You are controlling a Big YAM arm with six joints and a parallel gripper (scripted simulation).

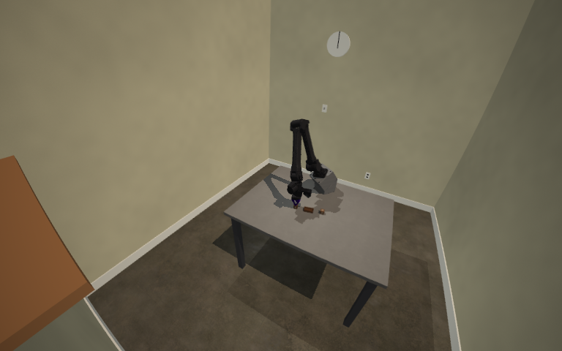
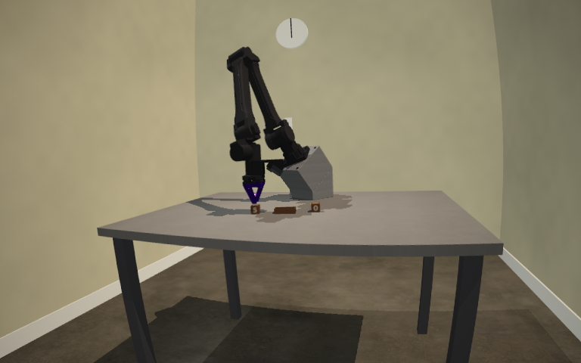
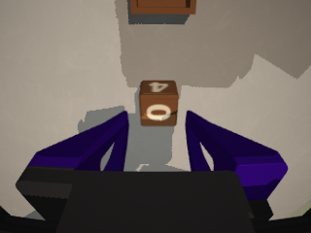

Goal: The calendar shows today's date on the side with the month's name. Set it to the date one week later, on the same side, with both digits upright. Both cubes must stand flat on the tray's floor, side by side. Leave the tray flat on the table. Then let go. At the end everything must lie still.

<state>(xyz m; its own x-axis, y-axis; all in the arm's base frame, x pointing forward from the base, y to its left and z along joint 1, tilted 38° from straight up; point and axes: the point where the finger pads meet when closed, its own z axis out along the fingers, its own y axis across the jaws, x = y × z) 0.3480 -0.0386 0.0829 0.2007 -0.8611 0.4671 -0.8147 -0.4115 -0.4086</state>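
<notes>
Purple two-finger gripper (image 1: 296, 202) (image 2: 254, 202) (image 3: 156, 117) half-open, nothing held; ctr over brown wooden digit cube (image 1: 296, 207) (image 2: 255, 209) (image 3: 158, 109) b4 lowering straight

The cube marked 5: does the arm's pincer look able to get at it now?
Probably yes: the pincer is open above the cube marked 5, and nothing visible stands between.

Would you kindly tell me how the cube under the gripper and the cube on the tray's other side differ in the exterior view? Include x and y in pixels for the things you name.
The near-gripper cube (image 1: 296, 207) (image 2: 255, 209) (image 3: 158, 109) shows a 5; the far cube (image 1: 322, 211) (image 2: 315, 207) shows a 0. The near-gripper cube sits beneath the fingertips, while the far cube stands away from them. Both are brown with pale digits.
</notes>
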